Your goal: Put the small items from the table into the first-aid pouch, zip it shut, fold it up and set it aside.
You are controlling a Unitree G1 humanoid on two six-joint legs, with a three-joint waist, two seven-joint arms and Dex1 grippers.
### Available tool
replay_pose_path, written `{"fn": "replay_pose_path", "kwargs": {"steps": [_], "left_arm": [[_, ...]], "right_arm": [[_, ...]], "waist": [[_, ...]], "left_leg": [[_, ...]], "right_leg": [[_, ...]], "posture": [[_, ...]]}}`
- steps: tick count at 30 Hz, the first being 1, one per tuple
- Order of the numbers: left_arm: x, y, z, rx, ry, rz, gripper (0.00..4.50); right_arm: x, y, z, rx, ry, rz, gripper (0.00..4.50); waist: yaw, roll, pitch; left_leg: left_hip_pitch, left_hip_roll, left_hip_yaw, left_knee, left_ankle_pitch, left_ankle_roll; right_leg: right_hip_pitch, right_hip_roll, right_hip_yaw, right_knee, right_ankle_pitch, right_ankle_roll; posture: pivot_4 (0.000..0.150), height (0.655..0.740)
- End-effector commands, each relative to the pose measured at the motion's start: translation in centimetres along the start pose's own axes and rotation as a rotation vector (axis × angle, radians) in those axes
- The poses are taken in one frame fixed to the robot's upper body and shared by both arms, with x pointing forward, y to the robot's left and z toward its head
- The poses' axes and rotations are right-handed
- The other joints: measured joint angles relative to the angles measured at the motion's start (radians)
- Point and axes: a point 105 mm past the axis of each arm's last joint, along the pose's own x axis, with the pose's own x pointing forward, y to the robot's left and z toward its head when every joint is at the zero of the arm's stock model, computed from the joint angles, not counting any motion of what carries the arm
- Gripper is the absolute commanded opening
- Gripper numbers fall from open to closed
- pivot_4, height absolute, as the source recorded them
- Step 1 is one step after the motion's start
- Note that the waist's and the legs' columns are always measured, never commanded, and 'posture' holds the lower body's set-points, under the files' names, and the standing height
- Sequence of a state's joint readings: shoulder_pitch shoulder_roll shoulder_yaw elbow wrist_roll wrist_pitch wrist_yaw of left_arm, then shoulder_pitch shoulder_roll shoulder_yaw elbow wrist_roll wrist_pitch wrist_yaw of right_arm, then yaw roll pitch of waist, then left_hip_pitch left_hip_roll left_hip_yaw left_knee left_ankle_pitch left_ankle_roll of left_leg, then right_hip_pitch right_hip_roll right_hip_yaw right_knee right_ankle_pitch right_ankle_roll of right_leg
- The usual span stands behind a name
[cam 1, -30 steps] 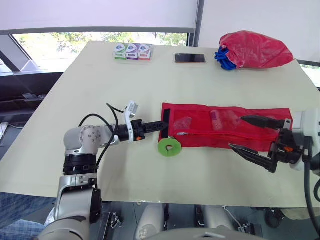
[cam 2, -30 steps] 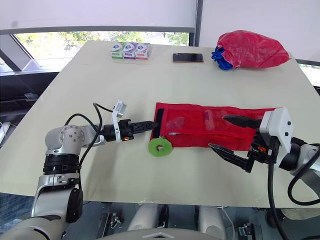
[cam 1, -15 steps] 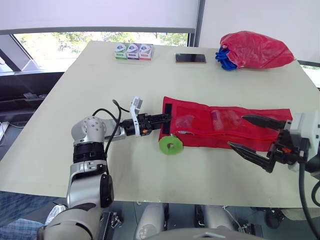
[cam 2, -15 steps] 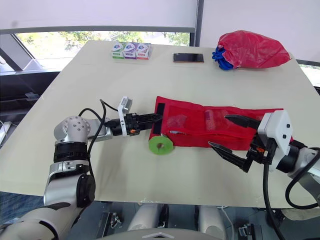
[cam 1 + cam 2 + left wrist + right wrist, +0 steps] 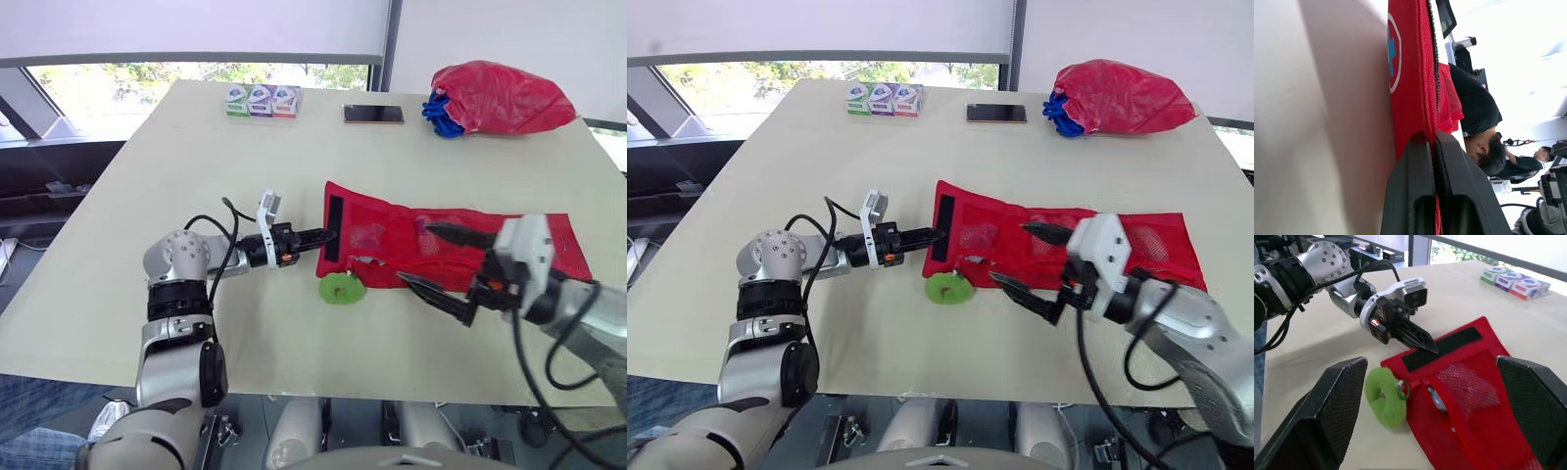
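The red mesh first-aid pouch (image 5: 377,245) lies unrolled across the table, with small items showing through its mesh pockets. Its left end, with the black strip (image 5: 1442,346), is tilted up off the table. My left gripper (image 5: 328,235) is shut on that left edge; the left wrist view has red fabric (image 5: 1410,88) running into the pressed-together fingers. A green ring pull (image 5: 340,289) hangs at the zip by the pouch's front left corner. My right gripper (image 5: 416,255) is open, hovering over the left half of the pouch, just right of the ring.
At the table's far edge are three small boxes (image 5: 260,101), a phone (image 5: 372,115) and a red bag with blue cord (image 5: 500,96). A person in black (image 5: 1476,105) is beyond the table in the left wrist view.
My left gripper closed on the pouch's left edge, which lifted and shifted slightly right. My right gripper travelled left from the pouch's right end to over its left half.
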State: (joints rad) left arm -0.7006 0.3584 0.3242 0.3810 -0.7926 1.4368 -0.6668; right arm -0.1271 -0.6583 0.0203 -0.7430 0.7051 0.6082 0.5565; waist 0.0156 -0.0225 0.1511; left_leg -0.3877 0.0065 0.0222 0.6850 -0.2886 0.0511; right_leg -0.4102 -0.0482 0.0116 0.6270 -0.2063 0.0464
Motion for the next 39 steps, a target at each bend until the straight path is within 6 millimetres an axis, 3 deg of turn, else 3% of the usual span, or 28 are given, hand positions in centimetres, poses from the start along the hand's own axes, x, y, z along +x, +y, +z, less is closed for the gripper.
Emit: {"fn": "replay_pose_path", "kwargs": {"steps": [1, 6, 19, 26, 31, 37, 39], "left_arm": [[0.3, -0.3, 0.4, 0.048, -0.018, 0.007, 0.04], [0.4, 0.1, -0.1, 0.074, -0.011, 0.030, 0.04], [0.9, 1.6, -0.6, 0.096, 0.013, 0.089, 0.04], [1.2, 1.7, -0.8, 0.109, 0.024, 0.082, 0.04], [1.3, 1.7, -1.0, 0.107, 0.026, 0.074, 0.04], [1.5, 1.8, -1.2, 0.109, 0.026, 0.068, 0.04], [1.6, 1.8, -1.3, 0.109, 0.025, 0.067, 0.00]], "right_arm": [[2.5, 0.9, -1.7, 0.023, 0.034, 0.080, 4.50], [4.1, 2.1, -5.2, 0.061, 0.139, 0.165, 4.50], [5.8, 4.6, -6.8, 0.040, 0.171, 0.346, 4.50], [7.3, 3.1, -8.4, 0.012, 0.260, 0.203, 4.50], [7.7, 3.6, -9.8, -0.010, 0.347, 0.211, 4.50], [7.8, 2.4, -11.2, -0.045, 0.422, 0.143, 4.50], [7.7, 1.8, -11.3, -0.083, 0.438, 0.122, 3.99]], "waist": [[-0.002, -0.001, 0.000], [-0.001, -0.001, 0.000], [-0.001, -0.001, 0.000], [-0.001, -0.001, 0.000], [-0.001, -0.001, 0.000], [-0.001, -0.001, 0.000], [-0.001, -0.001, 0.000]], "left_leg": [[0.000, 0.000, 0.000, 0.000, 0.001, -0.001], [-0.003, 0.000, -0.001, 0.000, 0.002, -0.004], [-0.003, -0.001, -0.002, 0.000, 0.002, -0.004], [-0.003, -0.001, -0.002, 0.000, 0.003, -0.005], [-0.003, -0.001, -0.003, 0.000, 0.003, -0.005], [-0.003, -0.001, -0.003, 0.000, 0.003, -0.005], [-0.003, -0.001, -0.003, 0.000, 0.003, -0.005]], "right_leg": [[0.000, 0.000, 0.000, 0.000, 0.000, 0.000], [-0.002, 0.000, -0.001, 0.000, 0.001, 0.001], [-0.002, 0.000, -0.003, -0.001, 0.002, 0.003], [-0.002, 0.000, -0.003, 0.000, 0.001, 0.002], [-0.002, -0.001, -0.003, 0.000, 0.001, 0.001], [-0.001, -0.001, -0.003, 0.000, 0.001, 0.001], [-0.001, -0.001, -0.003, 0.000, 0.001, 0.001]], "posture": [[0.150, 0.7400], [0.150, 0.7400], [0.150, 0.7400], [0.150, 0.7400], [0.150, 0.7400], [0.150, 0.7400], [0.150, 0.7400]]}}
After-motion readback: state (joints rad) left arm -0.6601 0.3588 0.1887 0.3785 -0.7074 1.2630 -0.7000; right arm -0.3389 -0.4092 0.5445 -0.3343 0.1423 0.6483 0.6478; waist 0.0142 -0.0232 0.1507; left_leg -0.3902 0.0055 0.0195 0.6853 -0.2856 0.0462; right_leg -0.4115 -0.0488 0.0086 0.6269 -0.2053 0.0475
